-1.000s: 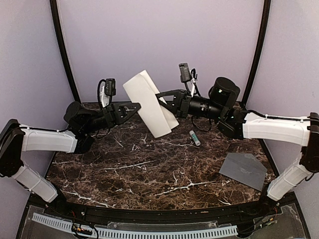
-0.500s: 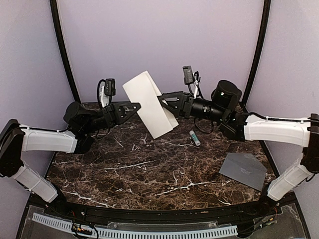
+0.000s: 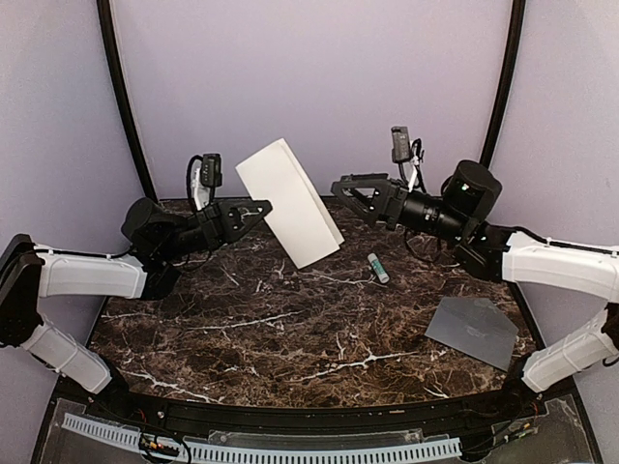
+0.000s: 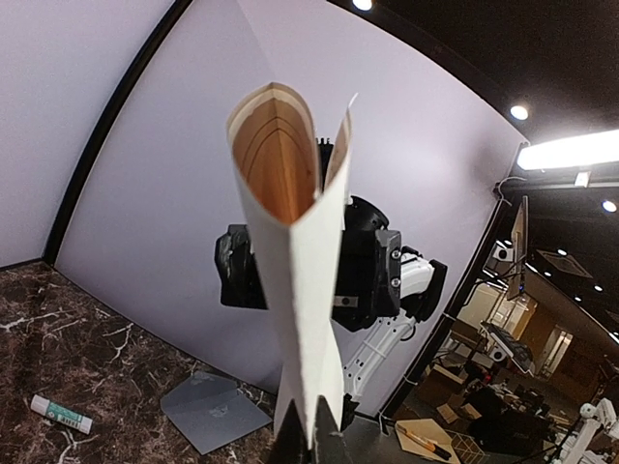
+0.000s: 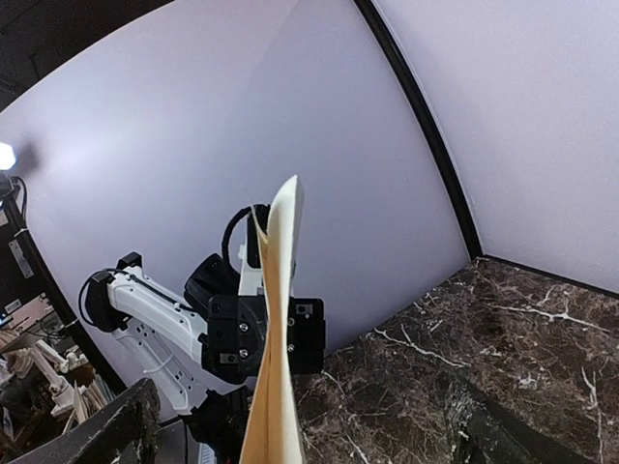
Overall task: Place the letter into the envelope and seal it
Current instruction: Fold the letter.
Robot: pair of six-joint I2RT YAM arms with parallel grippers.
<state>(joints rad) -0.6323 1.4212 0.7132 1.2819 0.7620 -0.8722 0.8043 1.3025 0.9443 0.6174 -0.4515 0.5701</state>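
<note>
The right gripper (image 3: 350, 193) has let go of the letter (image 3: 290, 201) and drawn back to the right; its jaws now stand wide, clear of the paper. The left gripper (image 3: 261, 207) alone stays clamped on the folded sheet's left edge, holding it aloft over the far middle of the table (image 3: 290, 333). The envelope (image 3: 472, 331) lies flat at the near right (a small white-and-green tube (image 3: 377, 268) rests between). The handover looks finished, so the right arm seems free to fetch the envelope.
</note>
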